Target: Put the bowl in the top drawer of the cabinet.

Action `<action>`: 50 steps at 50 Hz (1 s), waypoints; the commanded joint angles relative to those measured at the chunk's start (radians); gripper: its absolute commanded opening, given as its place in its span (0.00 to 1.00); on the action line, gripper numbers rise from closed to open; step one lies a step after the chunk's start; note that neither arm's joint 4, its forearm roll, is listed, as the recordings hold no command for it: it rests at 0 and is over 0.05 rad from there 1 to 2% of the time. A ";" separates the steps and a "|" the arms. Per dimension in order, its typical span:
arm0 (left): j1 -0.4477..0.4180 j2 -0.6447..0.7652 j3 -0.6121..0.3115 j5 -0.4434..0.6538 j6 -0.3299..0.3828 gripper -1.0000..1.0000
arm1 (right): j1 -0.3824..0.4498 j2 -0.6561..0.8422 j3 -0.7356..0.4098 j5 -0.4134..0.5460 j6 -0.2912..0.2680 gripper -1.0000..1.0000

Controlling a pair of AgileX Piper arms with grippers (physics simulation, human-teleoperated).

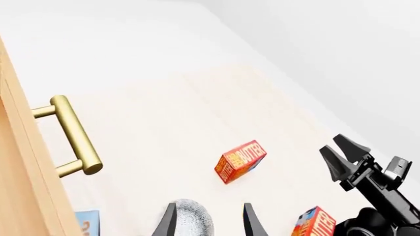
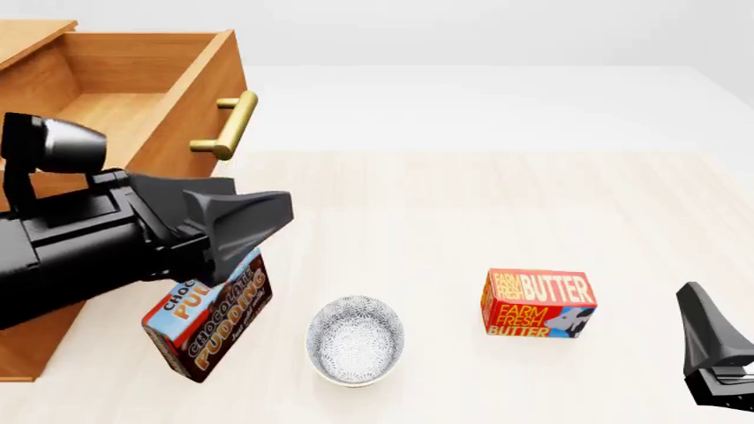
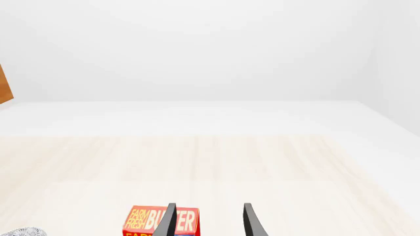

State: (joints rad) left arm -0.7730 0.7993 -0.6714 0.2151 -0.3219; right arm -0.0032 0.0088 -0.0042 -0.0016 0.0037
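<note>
The bowl (image 2: pixel 356 340), white with fine grey speckles, stands upright on the table near the front edge. My left gripper (image 2: pixel 253 216) hovers open above and to the left of it, holding nothing. In the left wrist view the bowl (image 1: pixel 192 219) shows beside one fingertip (image 1: pixel 170 221). The top drawer (image 2: pixel 200 88) of the cabinet (image 2: pixel 30 353) is pulled out at far left, its brass handle (image 2: pixel 224 124) facing the table. My right gripper (image 2: pixel 712 353) is open low at the front right, apart from the bowl; in its wrist view the red butter box shows partly between the fingers (image 3: pixel 251 221).
A red butter box (image 2: pixel 539 303) lies right of the bowl. A chocolate pudding box (image 2: pixel 210 316) leans by the cabinet, left of the bowl and under my left arm. The left wrist view shows a second red box (image 1: pixel 315 222) near the right gripper (image 1: pixel 367 160).
</note>
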 commanded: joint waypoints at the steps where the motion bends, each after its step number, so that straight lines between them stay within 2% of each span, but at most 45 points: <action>1: -0.036 0.053 0.023 -0.050 -0.014 1.00 | 0.000 0.000 0.000 0.000 0.000 1.00; 50: -0.070 0.297 0.147 -0.308 -0.165 1.00 | 0.000 0.000 0.000 0.000 0.000 1.00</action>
State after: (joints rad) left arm -0.8394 1.0509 -0.5489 -0.0418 -0.4587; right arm -0.0032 0.0088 -0.0042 -0.0016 0.0037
